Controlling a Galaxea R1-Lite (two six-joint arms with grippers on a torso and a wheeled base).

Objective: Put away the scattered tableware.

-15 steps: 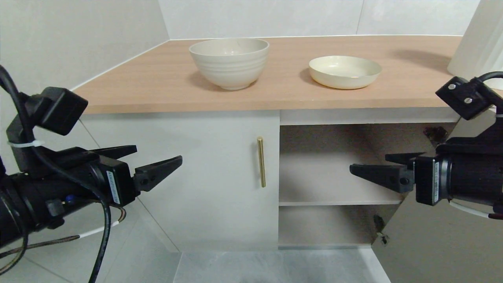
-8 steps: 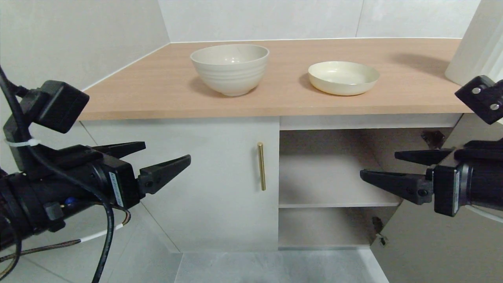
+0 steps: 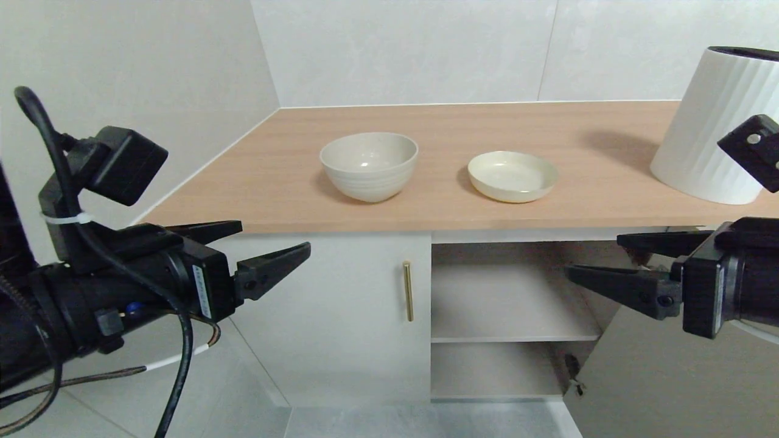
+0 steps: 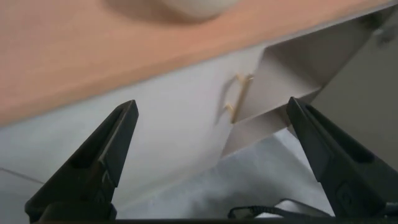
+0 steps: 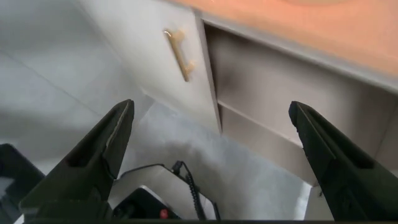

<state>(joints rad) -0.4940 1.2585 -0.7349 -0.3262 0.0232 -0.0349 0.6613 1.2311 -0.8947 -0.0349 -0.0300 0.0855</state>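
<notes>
A deep cream bowl and a shallow cream dish sit side by side on the wooden countertop. Under the dish, the right half of the white cabinet is open and shows a bare shelf. My left gripper hangs open in front of the shut left door, below counter height. My right gripper hangs open in front of the open compartment, nothing between its fingers. In the left wrist view the bowl's underside shows above the counter edge.
A tall white ribbed container stands on the counter at the far right. The shut door has a gold bar handle. The opened door panel swings out low on the right. Tiled wall closes the left side.
The head camera has risen and tilted, so counter and cabinet sit lower in the picture and the white container has come into view. Both grippers stay open, the right one drawn back toward the right.
</notes>
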